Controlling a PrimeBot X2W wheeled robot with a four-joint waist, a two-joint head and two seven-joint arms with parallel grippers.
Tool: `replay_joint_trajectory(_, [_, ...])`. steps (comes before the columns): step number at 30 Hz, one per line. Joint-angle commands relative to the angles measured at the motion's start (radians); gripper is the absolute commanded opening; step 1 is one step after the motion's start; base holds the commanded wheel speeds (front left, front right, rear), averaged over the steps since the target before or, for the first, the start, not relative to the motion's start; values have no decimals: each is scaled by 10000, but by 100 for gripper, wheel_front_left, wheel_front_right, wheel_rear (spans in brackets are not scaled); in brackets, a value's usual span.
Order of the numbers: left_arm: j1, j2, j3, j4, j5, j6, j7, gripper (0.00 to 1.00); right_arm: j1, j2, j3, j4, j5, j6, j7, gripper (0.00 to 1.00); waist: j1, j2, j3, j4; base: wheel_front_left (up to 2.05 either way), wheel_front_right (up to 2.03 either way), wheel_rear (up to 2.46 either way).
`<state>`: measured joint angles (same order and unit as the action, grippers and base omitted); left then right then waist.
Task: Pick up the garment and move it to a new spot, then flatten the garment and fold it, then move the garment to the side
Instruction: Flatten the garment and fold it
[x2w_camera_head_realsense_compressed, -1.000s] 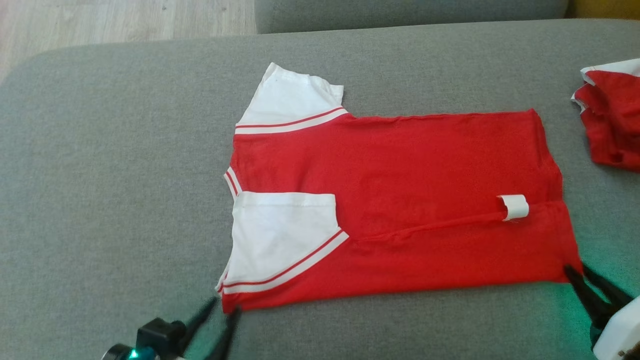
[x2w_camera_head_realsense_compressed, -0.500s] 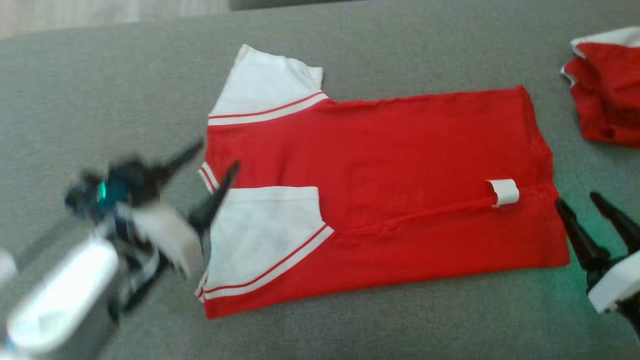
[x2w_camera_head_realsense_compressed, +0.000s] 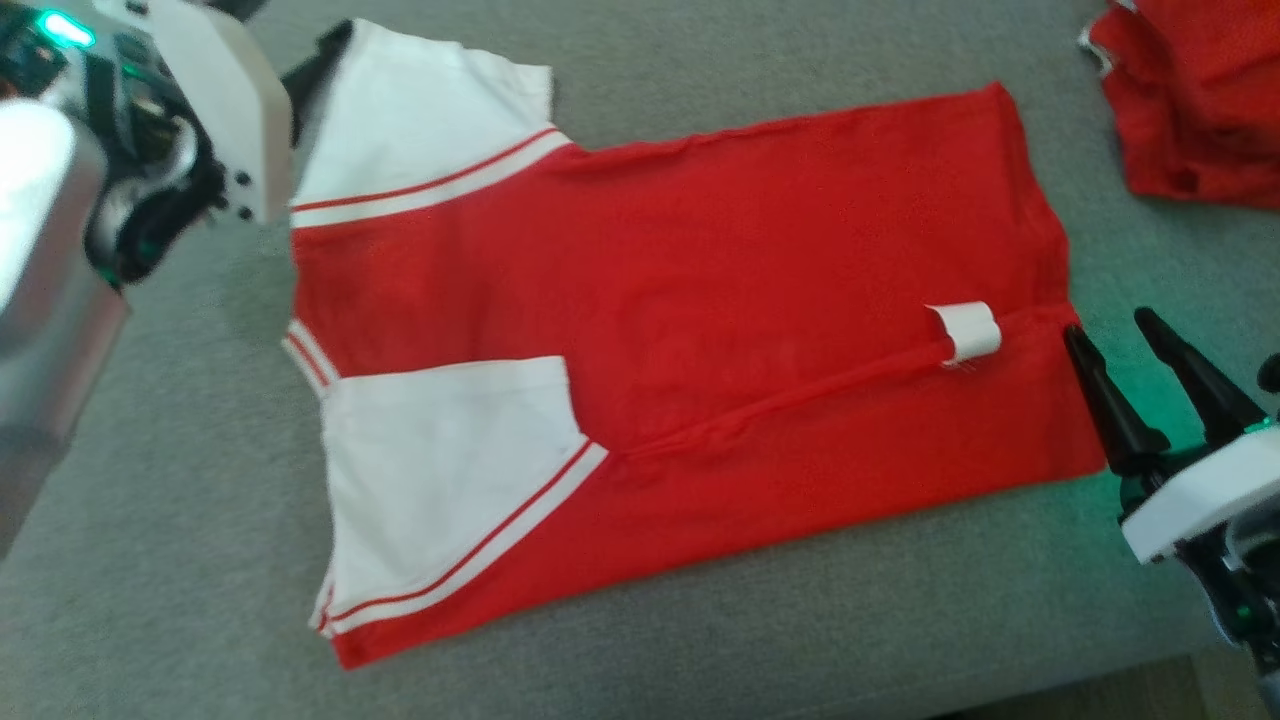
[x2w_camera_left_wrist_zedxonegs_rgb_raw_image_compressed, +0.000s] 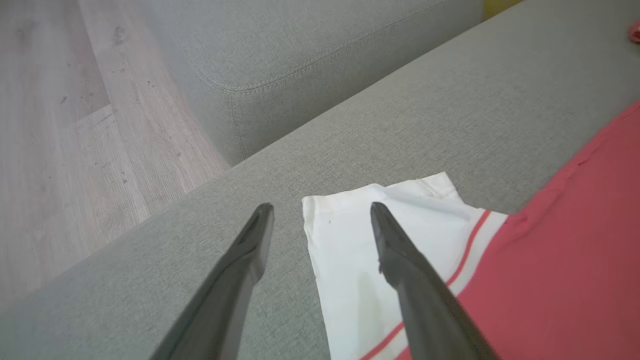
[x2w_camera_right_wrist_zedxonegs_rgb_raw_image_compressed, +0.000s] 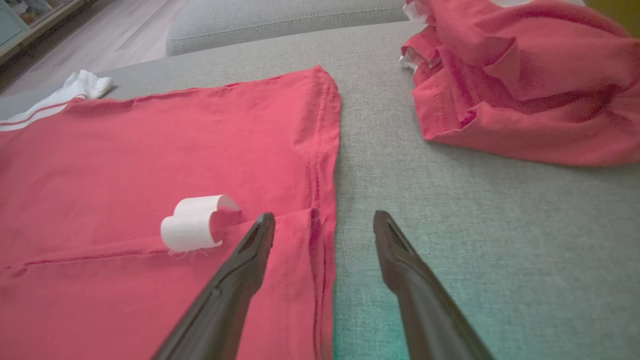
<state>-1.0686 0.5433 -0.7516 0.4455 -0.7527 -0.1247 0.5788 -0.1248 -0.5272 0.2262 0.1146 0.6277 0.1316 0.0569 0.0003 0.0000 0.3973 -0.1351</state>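
Wrist views: left end effector (x2w_camera_left_wrist_zedxonegs_rgb_raw_image_compressed: 320, 210) spread, empty, astride sleeve (x2w_camera_left_wrist_zedxonegs_rgb_raw_image_compressed: 360, 250) corner | right end effector (x2w_camera_right_wrist_zedxonegs_rgb_raw_image_compressed: 324, 215) spread, empty, astride shirt (x2w_camera_right_wrist_zedxonegs_rgb_raw_image_compressed: 150, 150) hem | one crumpled garment (x2w_camera_right_wrist_zedxonegs_rgb_raw_image_compressed: 525, 90) to its right

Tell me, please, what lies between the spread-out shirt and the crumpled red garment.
Bare grey cushion; the right wrist view shows that strip between the shirt and the crumpled garment.

Garments I see: two, one red shirt (x2w_camera_head_realsense_compressed: 760, 300) laid flat and one crumpled red heap (x2w_camera_head_realsense_compressed: 1190, 110).
White sleeves (x2w_camera_head_realsense_compressed: 450, 470) on the shirt: two.
White tag (x2w_camera_head_realsense_compressed: 965, 330) on the shirt: one.
My hands: two, left hand (x2w_camera_left_wrist_zedxonegs_rgb_raw_image_compressed: 320, 215) and right hand (x2w_camera_head_realsense_compressed: 1108, 323).
Dark fingers (x2w_camera_head_realsense_compressed: 1105, 400) per hand: two.
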Motion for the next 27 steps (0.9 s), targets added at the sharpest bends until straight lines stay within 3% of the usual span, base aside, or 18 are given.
replay_joint_trajectory(1, [-706, 269, 145, 220, 117, -51, 67, 100, -129, -134, 108, -172, -108, -9, -162, 100, -3, 0, 371, -376, 0, 0, 0])
replay_joint_trajectory(7, [-1489, 380, -504, 1204, -162, -56, 210, 100, -385, 91, 304, -6, -171, -9, -344, 100, -3, 0, 781, -854, 0, 0, 0])
replay_joint_trajectory(12, [-1956, 829, -1086, 1820, -316, -57, 254, 100, -550, 247, 483, 205, -172, -9, -550, 100, -3, 0, 1102, -1244, 0, 0, 0])
replay_joint_trajectory(27, [-2401, 1295, -2131, 2805, -1036, -59, -104, 100, -825, 241, 803, 795, 17, -9, -1029, 100, -3, 0, 1517, -1579, 0, 0, 0])
